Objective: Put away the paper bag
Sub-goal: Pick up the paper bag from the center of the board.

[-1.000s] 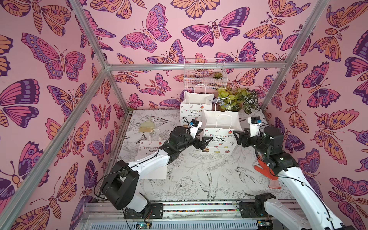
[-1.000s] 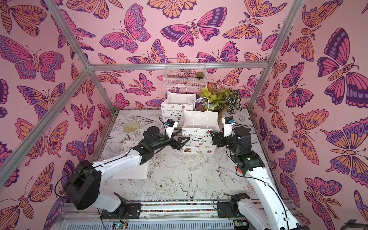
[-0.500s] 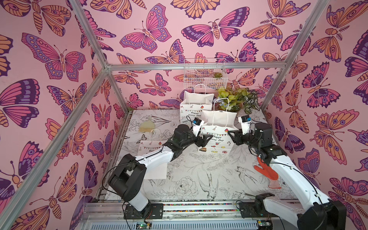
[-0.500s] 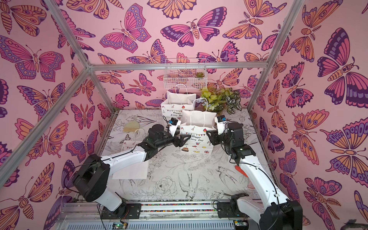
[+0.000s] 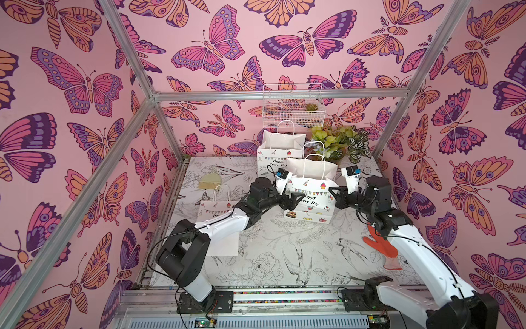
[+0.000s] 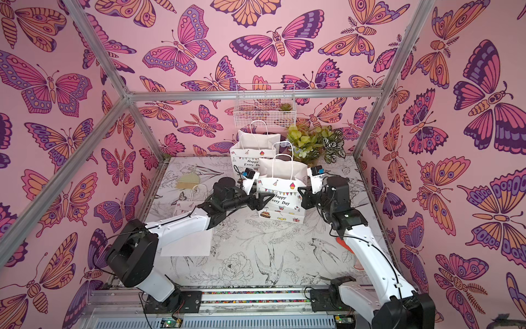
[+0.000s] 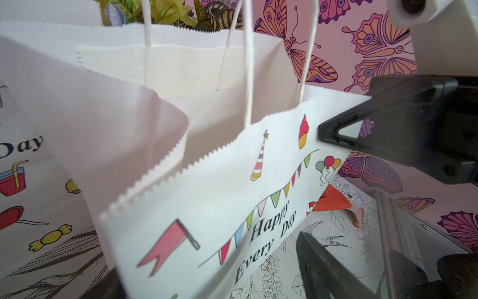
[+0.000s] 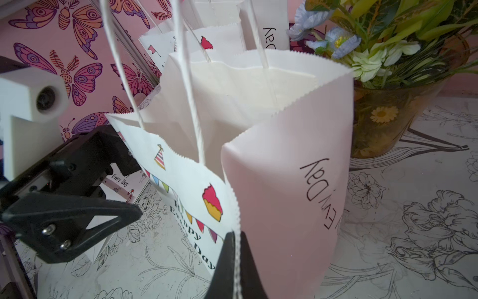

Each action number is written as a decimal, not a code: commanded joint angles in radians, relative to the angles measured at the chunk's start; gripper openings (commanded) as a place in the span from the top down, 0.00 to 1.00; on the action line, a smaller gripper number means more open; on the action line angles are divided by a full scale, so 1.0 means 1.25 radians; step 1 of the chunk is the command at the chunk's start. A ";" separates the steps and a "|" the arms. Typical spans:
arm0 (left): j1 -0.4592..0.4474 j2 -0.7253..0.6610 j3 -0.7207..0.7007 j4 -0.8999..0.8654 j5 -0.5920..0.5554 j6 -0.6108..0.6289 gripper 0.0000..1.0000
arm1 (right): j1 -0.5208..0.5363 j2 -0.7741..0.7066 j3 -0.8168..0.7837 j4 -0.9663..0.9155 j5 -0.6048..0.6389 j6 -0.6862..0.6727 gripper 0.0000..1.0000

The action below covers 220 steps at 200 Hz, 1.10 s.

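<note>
Behind the paper bag [image 5: 310,199], a second bag [image 5: 280,148] and a plant [image 5: 338,142] block passage. The table [image 5: 284,250] in front lies open.

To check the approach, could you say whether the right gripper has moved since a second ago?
Yes. Against the potted plant, the right gripper has shifted left, onto the edge of the paper bag, and shut on it.

Lab test cell, aluminium frame [image 5: 279,95], butterfly-print walls [image 5: 210,48]

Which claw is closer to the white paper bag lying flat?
Left. The left gripper stands open at the front upright printed paper bag's edge nearest the flat bag; the right gripper pinches its opposite edge, farther off.
</note>
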State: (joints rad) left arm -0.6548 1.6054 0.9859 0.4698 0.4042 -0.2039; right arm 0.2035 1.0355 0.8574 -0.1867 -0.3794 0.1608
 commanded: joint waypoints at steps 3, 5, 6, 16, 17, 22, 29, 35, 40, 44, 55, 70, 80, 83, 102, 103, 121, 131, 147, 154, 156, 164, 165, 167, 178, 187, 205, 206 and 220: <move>-0.003 -0.072 -0.024 -0.003 0.013 -0.012 0.12 | 0.001 -0.039 0.026 -0.106 0.006 0.016 1.00; -0.003 -0.081 -0.028 -0.003 0.010 -0.012 0.12 | 0.001 -0.040 0.031 -0.114 0.004 0.017 1.00; -0.003 -0.085 -0.030 -0.003 0.008 -0.011 0.12 | 0.000 -0.040 0.033 -0.116 0.003 0.017 1.00; -0.002 -0.135 -0.055 -0.006 -0.016 -0.010 0.11 | 0.000 -0.050 0.057 -0.163 -0.010 0.016 1.00; -0.002 -0.143 -0.058 -0.007 -0.018 -0.010 0.11 | 0.000 -0.051 0.060 -0.168 -0.012 0.016 1.00; -0.001 -0.177 -0.073 -0.015 -0.039 -0.007 0.10 | 0.000 -0.053 0.075 -0.191 -0.023 0.015 1.00; 0.001 -0.229 -0.094 -0.032 -0.067 -0.002 0.09 | 0.000 -0.053 0.097 -0.226 -0.036 0.013 1.00; 0.004 -0.284 -0.111 -0.050 -0.095 0.004 0.09 | 0.000 -0.050 0.117 -0.256 -0.052 0.011 1.00; 0.008 -0.328 -0.130 -0.061 -0.116 0.010 0.08 | 0.000 -0.045 0.137 -0.281 -0.063 0.009 1.00; 0.011 -0.359 -0.146 -0.067 -0.140 0.012 0.08 | 0.000 -0.041 0.153 -0.302 -0.076 0.008 1.00; 0.031 -0.439 -0.186 -0.085 -0.178 0.012 0.07 | 0.000 -0.027 0.195 -0.358 -0.113 0.002 1.00; 0.092 -0.542 -0.236 -0.120 -0.188 -0.009 0.06 | 0.003 -0.009 0.259 -0.423 -0.174 -0.003 1.00; 0.155 -0.600 -0.262 -0.143 -0.172 -0.040 0.05 | 0.009 0.005 0.306 -0.465 -0.202 -0.007 1.00; 0.176 -0.614 -0.272 -0.149 -0.161 -0.052 0.05 | 0.012 0.009 0.319 -0.477 -0.207 -0.006 1.00; 0.327 -0.686 -0.319 -0.161 -0.056 -0.118 0.05 | 0.024 0.039 0.415 -0.553 -0.277 -0.016 1.00; 0.336 -0.689 -0.321 -0.162 -0.049 -0.121 0.05 | 0.024 0.040 0.420 -0.557 -0.282 -0.016 1.00; 0.437 -0.719 -0.340 -0.161 0.054 -0.150 0.05 | 0.031 0.065 0.505 -0.607 -0.350 -0.022 1.00; 0.469 -0.719 -0.337 -0.159 0.111 -0.153 0.04 | 0.031 0.073 0.547 -0.621 -0.384 -0.024 1.00; 0.492 -0.707 -0.323 -0.154 0.222 -0.148 0.04 | 0.031 0.086 0.603 -0.626 -0.440 -0.021 1.00; 0.496 -0.701 -0.320 -0.140 0.284 -0.145 0.04 | 0.032 0.091 0.626 -0.627 -0.460 -0.019 1.00; 0.497 -0.700 -0.320 -0.135 0.298 -0.146 0.04 | 0.032 0.093 0.633 -0.627 -0.463 -0.018 1.00; 0.501 -0.692 -0.316 -0.127 0.339 -0.152 0.04 | 0.031 0.103 0.664 -0.634 -0.479 -0.019 1.00; 0.501 -0.691 -0.316 -0.127 0.345 -0.152 0.04 | 0.031 0.104 0.669 -0.636 -0.482 -0.020 1.00; 0.503 -0.690 -0.314 -0.128 0.353 -0.152 0.03 | 0.032 0.107 0.678 -0.640 -0.485 -0.022 1.00; 0.506 -0.675 -0.308 -0.122 0.423 -0.159 0.03 | 0.031 0.128 0.740 -0.685 -0.497 -0.050 1.00; 0.509 -0.662 -0.299 -0.118 0.480 -0.165 0.03 | 0.031 0.140 0.782 -0.705 -0.499 -0.057 1.00; 0.510 -0.640 -0.291 -0.080 0.588 -0.195 0.02 | 0.031 0.158 0.831 -0.699 -0.527 -0.043 1.00; 0.511 -0.639 -0.291 -0.078 0.594 -0.197 0.02 | 0.031 0.159 0.835 -0.700 -0.528 -0.042 1.00; 0.510 -0.637 -0.298 -0.023 0.632 -0.235 0.02 | 0.032 0.174 0.865 -0.700 -0.536 -0.034 1.00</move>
State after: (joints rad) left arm -0.0242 0.8040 0.5980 0.3237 0.9672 -0.4232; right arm 0.2375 1.2266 1.8740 -1.0199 -0.9752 0.1257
